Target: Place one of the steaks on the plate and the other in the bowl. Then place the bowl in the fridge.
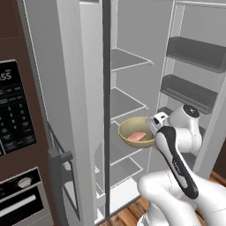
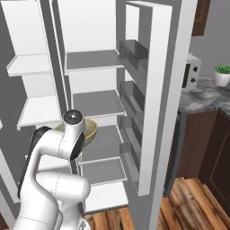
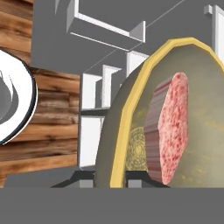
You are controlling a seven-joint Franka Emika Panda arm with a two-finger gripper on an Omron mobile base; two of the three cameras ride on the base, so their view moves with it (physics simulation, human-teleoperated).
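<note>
Bowl [image 3: 131,144] w/ steak [image 3: 170,127] inside, rim clamped by gripper [image 1: 155,125], held at open fridge [image 1: 128,79] front edge; bare shelves [image 2: 96,103] beyond, roomy.

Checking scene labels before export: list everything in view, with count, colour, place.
bowl: 1, yellowish-tan, held up in front of the open fridge's middle shelves
steak: 1, pinkish-red, lying inside the bowl
fridge: 1, light grey with white shelves, doors open, dark bins in the door
microwave and oven: 1 stack, black, built into brown cabinets left of the fridge
small appliance: 1, white, on the grey counter right of the fridge
potted plant: 1, green in a white pot, same counter
floor: wood planks, brown
gripper: 1, at the bowl's rim, shut on it
arm: 1, white with dark joints
</note>
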